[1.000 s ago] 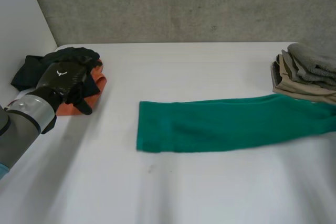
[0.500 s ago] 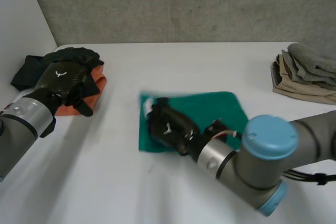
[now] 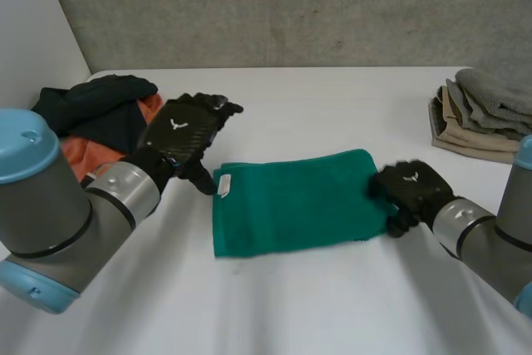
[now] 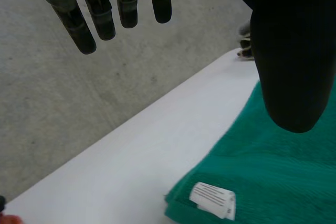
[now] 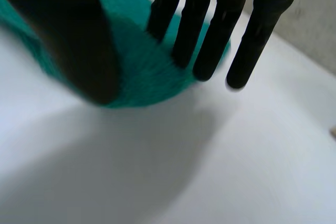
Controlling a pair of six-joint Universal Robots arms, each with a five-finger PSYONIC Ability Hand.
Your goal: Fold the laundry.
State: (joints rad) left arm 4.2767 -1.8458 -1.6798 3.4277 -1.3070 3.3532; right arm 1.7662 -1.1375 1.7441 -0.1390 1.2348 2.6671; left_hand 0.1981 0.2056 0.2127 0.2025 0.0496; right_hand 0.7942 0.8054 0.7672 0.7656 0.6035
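A green towel (image 3: pixel 295 201) lies folded flat in the middle of the white table (image 3: pixel 332 106), a white label (image 3: pixel 224 186) at its far-left corner. My left hand (image 3: pixel 184 130) hovers over that corner, open with straight fingers. In the left wrist view the left hand (image 4: pixel 100 14) is held above the towel (image 4: pixel 273 182) and its label (image 4: pixel 212 199), touching nothing. My right hand (image 3: pixel 407 193) is at the towel's right edge. In the right wrist view the right hand (image 5: pixel 210 24) is open, fingers straight over the towel's edge (image 5: pixel 142 72), thumb apart.
A heap of dark and orange clothes (image 3: pixel 100 114) lies at the far left by the side wall. A stack of folded grey and beige towels (image 3: pixel 486 118) sits at the far right. A concrete wall runs along the table's back.
The long green strip has been folded in half, its right end brought over to the left. My right hand let go and drew back to the new right edge. My left hand moved from the clothes heap to the towel's corner.
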